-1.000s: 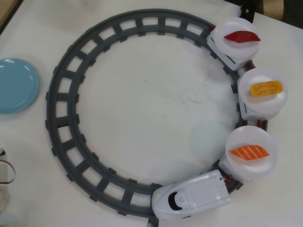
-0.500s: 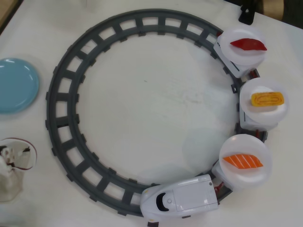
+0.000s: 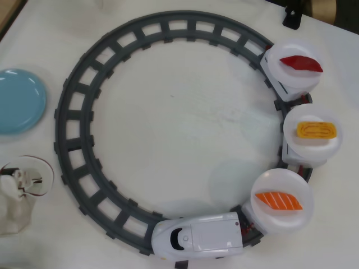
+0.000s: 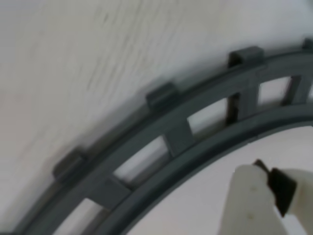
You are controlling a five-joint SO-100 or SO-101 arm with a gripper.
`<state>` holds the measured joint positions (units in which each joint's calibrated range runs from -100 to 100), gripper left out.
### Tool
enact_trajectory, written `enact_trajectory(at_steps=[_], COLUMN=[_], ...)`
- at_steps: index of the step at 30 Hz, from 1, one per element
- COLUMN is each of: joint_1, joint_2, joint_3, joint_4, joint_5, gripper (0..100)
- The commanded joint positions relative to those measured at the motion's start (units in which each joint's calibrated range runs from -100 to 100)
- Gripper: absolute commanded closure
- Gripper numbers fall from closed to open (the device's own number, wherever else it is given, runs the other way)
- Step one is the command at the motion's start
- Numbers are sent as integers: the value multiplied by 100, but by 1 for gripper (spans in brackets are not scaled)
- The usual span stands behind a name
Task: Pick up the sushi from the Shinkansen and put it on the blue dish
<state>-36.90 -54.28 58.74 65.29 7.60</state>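
Fingers seen only as one pale tip in the wrist view, beside the grey track, spread not discernible; sushi riding a white plate behind the Shinkansen, lower right, blue dish waiting far left.

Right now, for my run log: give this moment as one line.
phase: pre-grasp | sushi: on train plate | dish: empty | gripper: beside track, holding nothing

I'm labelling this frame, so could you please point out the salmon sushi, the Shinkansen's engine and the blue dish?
salmon sushi [image 3: 279,200]: overhead view, middle of its orange top.
Shinkansen's engine [image 3: 196,237]: overhead view, middle of the white roof.
blue dish [image 3: 17,101]: overhead view, bare centre of the plate.
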Motion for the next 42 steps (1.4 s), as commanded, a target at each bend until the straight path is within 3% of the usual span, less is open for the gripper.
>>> enact_trajectory(at_steps=[1,15,31,37,42], joint_1=[257,2396,2845,3813,4377], joint_2=[24,173,862,936,944], joint_3=[-599,-1167,-1888,-2312,-2366], joint_4=[328,991,931,812,787], joint_5=[-13,422,92,61,102], gripper=[97,97,97,97,89])
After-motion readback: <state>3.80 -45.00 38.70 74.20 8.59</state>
